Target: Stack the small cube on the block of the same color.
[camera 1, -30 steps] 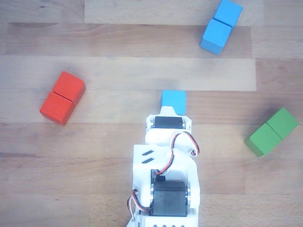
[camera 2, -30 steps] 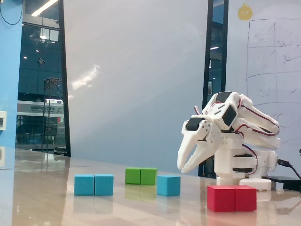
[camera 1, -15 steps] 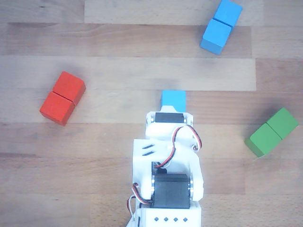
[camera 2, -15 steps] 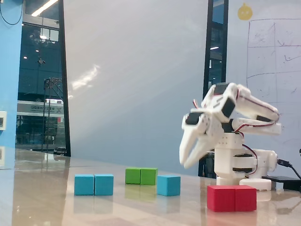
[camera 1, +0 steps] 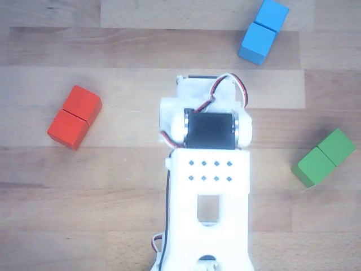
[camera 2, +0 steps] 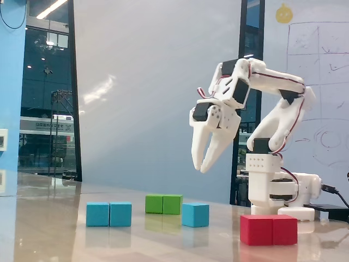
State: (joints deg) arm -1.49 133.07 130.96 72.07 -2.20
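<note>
In the fixed view the claw [camera 2: 199, 166] hangs high above the table [camera 2: 49, 229], tips pointing down w/ a slight tilt to the left. Fingers are close together, only a thin gap at the tips, nothing between them. So: closed or nearly closed, empty.

Landmark = small cube [camera 2: 195, 214]. In the fixed view it sits on the table almost directly under the claw tips, well below them, not touching. The block [camera 2: 109, 214] lies flat to the left of the small cube, apart from it, seam across its middle. A green block [camera 2: 163, 204] sits well behind and left of the small cube, apart from it. A red block [camera 2: 269, 230] lies to the right of the small cube & closer to the camera.

Other view, from above: arm [camera 1: 208, 186] fills the middle; small cube isn't visible there, prob. hidden under the arm. The block [camera 1: 263, 31] is top right, green block [camera 1: 324, 157] at right, red block [camera 1: 74, 117] at left. Claw tips don't show in this view.
</note>
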